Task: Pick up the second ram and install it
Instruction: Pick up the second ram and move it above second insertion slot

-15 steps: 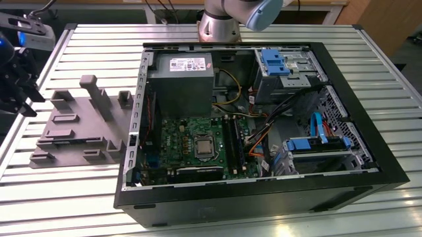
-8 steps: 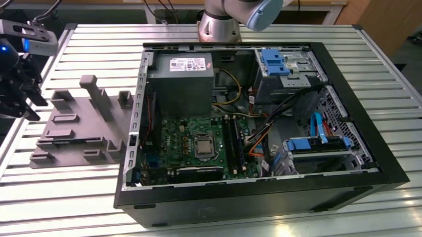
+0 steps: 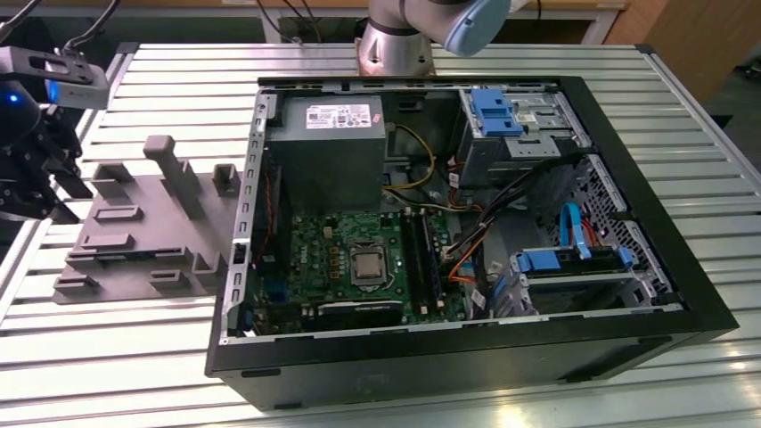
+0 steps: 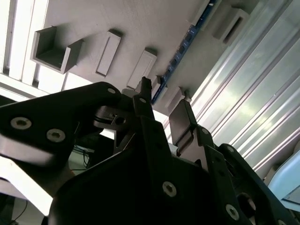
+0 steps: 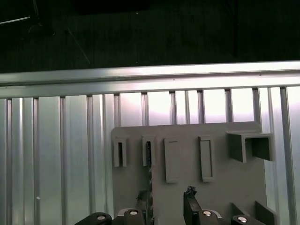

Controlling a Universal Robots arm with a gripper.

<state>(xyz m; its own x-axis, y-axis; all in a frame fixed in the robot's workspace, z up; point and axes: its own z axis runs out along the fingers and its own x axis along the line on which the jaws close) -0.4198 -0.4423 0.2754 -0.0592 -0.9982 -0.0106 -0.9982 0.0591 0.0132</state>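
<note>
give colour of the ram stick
Ram stick: dark blue, best in the second wrist view.

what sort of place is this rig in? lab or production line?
Probably a robotics lab bench for PC assembly: an open computer case lies on a slotted aluminium table, a grey fixture plate beside it, the robot arm's base near the case.

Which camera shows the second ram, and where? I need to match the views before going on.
Exterior view: the stick is too thin to make out; its grey fixture plate lies at the exterior view's left, beside the computer case.
Second wrist view: the second ram stands on edge in the plate, a blue-green strip.
First wrist view: the second ram is a dark strip in a slot.
Shared landmark: the fixture plate.
</note>
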